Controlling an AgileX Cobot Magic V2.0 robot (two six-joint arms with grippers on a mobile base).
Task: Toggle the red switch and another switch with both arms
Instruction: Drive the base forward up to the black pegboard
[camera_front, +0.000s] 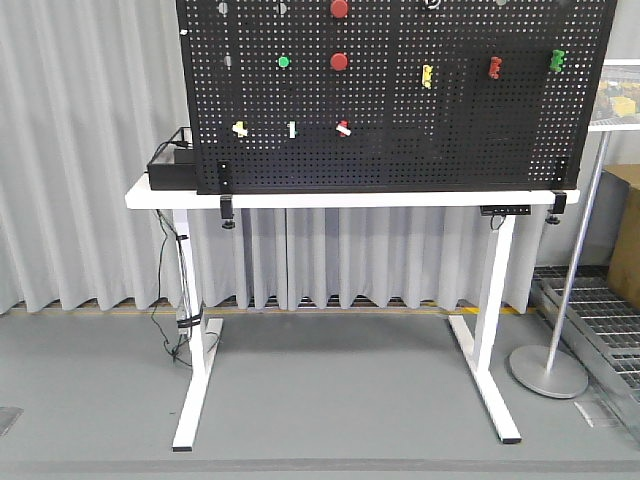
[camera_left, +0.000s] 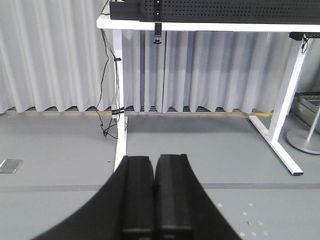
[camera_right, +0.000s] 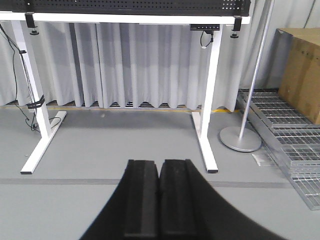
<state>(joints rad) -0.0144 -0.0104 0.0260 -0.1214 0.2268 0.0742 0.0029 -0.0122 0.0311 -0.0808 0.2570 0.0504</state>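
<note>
Looking at the front view, you will find the red switch (camera_front: 343, 128) in the lowest row of the black pegboard (camera_front: 450, 140), which stands upright on the white table (camera_front: 300, 199). The pale yellow switch (camera_front: 240, 128) sits in the same row well to its left, with a white toggle (camera_front: 292, 129) between them. That level, spread-out layout seems made for one arm each: yellow for your left, red for your right. The left gripper (camera_left: 154, 165) has its fingers pressed together on nothing, and so does the right gripper (camera_right: 159, 167). Closed like that, each offers a single blunt tip, likely better for nudging a tiny lever than open fingers. Both grippers hang low and well back, aimed nearly level into the space under the table, so their cameras catch only the board's bottom edge and neither switch. You have the whole reach upward ahead of you, and the large red buttons (camera_front: 340, 61) above are easy to mistake for the target.
</note>
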